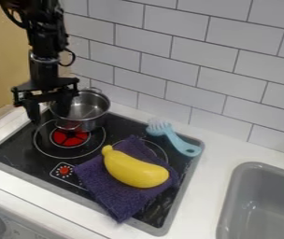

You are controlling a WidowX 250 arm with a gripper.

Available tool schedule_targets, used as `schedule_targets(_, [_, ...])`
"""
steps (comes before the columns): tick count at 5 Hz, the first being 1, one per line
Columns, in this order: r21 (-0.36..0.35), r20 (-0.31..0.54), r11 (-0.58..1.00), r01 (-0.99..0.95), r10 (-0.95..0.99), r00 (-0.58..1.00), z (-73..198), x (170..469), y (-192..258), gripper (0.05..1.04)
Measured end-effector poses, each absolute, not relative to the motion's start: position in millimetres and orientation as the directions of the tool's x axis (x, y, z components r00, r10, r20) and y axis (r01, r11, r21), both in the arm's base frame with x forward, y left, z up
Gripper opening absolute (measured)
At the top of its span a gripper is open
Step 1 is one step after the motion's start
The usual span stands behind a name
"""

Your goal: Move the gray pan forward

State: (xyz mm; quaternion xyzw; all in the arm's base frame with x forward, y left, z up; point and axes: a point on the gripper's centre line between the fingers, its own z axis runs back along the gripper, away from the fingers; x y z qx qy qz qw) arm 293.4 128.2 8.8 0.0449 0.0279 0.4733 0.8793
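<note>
The black gripper (pixel 48 115) hangs at the upper left over the back left of the stove. Its fingers are apart, one left of the pan and the other overlapping the pan's left part. The gray metal pan (pixel 93 122) stands upright at the back of the stove, behind the red-marked burner, near the tiled wall. The gripper hides part of its left rim. Whether the gripper touches the pan, I cannot tell.
A yellow banana (pixel 135 170) lies on a purple cloth (pixel 125 200) at the stove's middle and front right. Behind them is a light blue brush (pixel 174 138). A gray sink (pixel 230 200) is at the right, and the tiled wall (pixel 169 74) bounds the back.
</note>
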Motion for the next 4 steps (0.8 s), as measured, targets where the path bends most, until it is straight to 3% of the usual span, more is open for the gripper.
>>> schedule_targets(1, [0.083,-0.015,0.547,-0.833,0.837,0.547,5,293,124,0.334])
schedule_targets(2, [0.034,-0.025,0.553,-0.833,0.833,0.552,11,295,120,0.136])
schedule_targets(3, [0.02,0.001,0.547,-0.837,0.837,0.547,20,296,121,0.065])
schedule_targets(4, [-0.027,-0.011,0.509,-0.86,0.861,0.509,31,293,121,0.058])
